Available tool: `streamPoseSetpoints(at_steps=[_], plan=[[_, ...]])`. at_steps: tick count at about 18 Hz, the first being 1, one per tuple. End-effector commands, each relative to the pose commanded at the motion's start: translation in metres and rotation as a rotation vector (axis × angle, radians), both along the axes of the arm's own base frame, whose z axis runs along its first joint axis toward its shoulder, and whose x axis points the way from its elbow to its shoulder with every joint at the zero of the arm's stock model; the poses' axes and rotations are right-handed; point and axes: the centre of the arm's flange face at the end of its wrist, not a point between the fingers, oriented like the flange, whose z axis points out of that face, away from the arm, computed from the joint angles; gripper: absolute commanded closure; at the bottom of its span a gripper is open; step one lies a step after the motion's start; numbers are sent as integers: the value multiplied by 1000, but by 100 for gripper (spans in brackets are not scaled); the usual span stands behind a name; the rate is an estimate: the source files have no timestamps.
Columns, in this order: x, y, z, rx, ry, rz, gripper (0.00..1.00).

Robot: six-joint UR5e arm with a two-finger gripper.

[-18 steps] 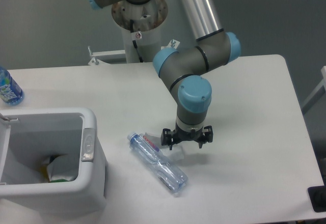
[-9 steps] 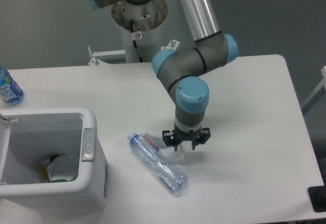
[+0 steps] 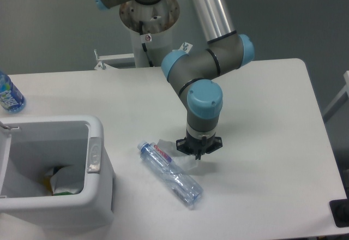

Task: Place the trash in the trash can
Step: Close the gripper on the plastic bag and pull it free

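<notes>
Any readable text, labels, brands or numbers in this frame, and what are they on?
No text can be read.
Crushed bottle: red-and-white label, print too blurred to read.
Blue-labelled bottle at the table's left edge: label markings too small to make out.
Trash can, gripper and arm: no lettering visible.

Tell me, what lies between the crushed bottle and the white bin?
Only bare table separates the bottle from the bin, as the fixed camera shows.

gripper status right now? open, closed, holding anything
gripper: shut, down at the table on the crumpled wrapper beside the crushed bottle; whether it truly grips the wrapper cannot be told.
</notes>
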Motion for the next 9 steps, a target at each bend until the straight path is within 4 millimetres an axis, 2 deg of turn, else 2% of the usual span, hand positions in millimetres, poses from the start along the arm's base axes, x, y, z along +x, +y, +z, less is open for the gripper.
streamPoseSetpoints(at_steps=[1, 3, 5, 9], plan=[[-4, -10, 7, 2, 9, -6, 100], [-4, -16, 16, 7, 16, -18, 100], [-4, -23, 38, 32, 40, -14, 100], [4, -23, 76, 79, 89, -22, 100]])
